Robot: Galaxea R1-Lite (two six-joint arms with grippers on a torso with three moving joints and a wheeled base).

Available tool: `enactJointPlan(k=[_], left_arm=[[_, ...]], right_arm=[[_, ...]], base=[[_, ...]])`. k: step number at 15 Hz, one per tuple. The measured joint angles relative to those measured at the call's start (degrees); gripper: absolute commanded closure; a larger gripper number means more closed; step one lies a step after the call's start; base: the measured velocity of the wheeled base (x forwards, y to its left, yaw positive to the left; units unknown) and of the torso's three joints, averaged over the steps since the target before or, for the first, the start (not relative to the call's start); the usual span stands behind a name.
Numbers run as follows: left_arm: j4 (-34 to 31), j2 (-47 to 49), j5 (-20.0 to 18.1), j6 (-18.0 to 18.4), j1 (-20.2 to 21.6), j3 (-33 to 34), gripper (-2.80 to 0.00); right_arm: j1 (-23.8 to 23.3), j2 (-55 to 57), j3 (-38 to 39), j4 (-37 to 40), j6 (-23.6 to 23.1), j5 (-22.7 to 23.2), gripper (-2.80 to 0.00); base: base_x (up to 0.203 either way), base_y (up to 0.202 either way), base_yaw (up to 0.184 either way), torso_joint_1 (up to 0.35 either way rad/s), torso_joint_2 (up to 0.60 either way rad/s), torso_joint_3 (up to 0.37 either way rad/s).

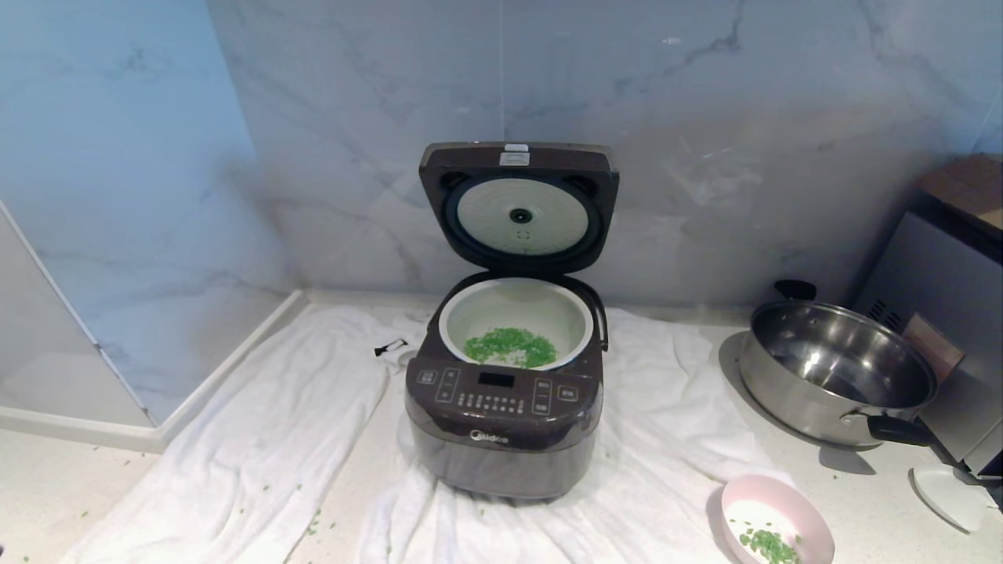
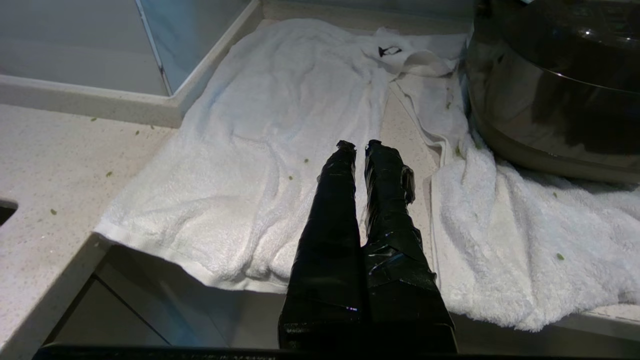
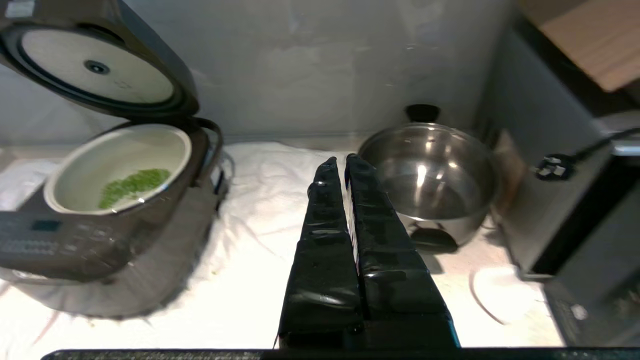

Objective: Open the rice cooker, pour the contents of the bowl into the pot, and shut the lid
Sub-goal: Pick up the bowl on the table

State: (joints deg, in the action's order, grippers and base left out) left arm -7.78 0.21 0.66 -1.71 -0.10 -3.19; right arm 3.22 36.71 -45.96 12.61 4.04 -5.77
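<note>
A: Nearest the head camera, a pink bowl (image 1: 776, 523) is seen low and to the right of the cooker (image 1: 505, 407), with only a few green bits left in it. Most of the green is found in the pot (image 1: 515, 321), which sits inside the cooker.

B: And the lid (image 1: 519, 205)?

A: It is stood up on its hinge at the back of the cooker, its round pale plate turned forward. Closing it is judged to be the step left.

B: Which way is it placed from the grippers?

A: In the right wrist view the right gripper (image 3: 340, 162) is shown with its fingers pressed together and nothing held; it is pointed past the cooker, toward a steel pan (image 3: 430, 175) further right. The lid is placed off to the left of that gripper and higher. The left gripper (image 2: 360, 146) is also shown closed and empty, hung over the towel (image 2: 280, 150) left of the cooker, near the counter edge. The right arm is judged the nearer of the two, though this cannot be made certain. The lid's hinge line is run left to right, so a push down and forward from behind its top edge would be called for.

B: Any writing?

A: "Midea" can be read on the cooker's front, under the button panel. The button labels cannot be made out.
</note>
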Motion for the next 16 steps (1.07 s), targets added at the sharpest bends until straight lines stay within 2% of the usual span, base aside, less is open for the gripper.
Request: enactJointPlan(k=[8, 11, 16], left_arm=[[0.01, 0.0, -0.01, -0.01, 0.0, 0.0, 0.0], [0.01, 0.0, -0.01, 0.0, 0.0, 0.0, 0.0], [0.01, 0.0, -0.04, 0.04, 0.0, 0.0, 0.0]], right_arm=[[-0.02, -16.8, 8.22, 3.42, -2.33, -0.12, 0.0], [-0.49, -21.66, 12.75, 3.59, -6.15, 0.45, 0.0], [-2.21, -28.62, 19.0, 3.66, -6.93, 1.27, 0.0]], base=[[0.0, 0.0, 0.0, 0.0, 0.0, 0.0], [0.0, 0.0, 0.0, 0.0, 0.0, 0.0], [0.0, 0.0, 0.0, 0.0, 0.0, 0.0]])
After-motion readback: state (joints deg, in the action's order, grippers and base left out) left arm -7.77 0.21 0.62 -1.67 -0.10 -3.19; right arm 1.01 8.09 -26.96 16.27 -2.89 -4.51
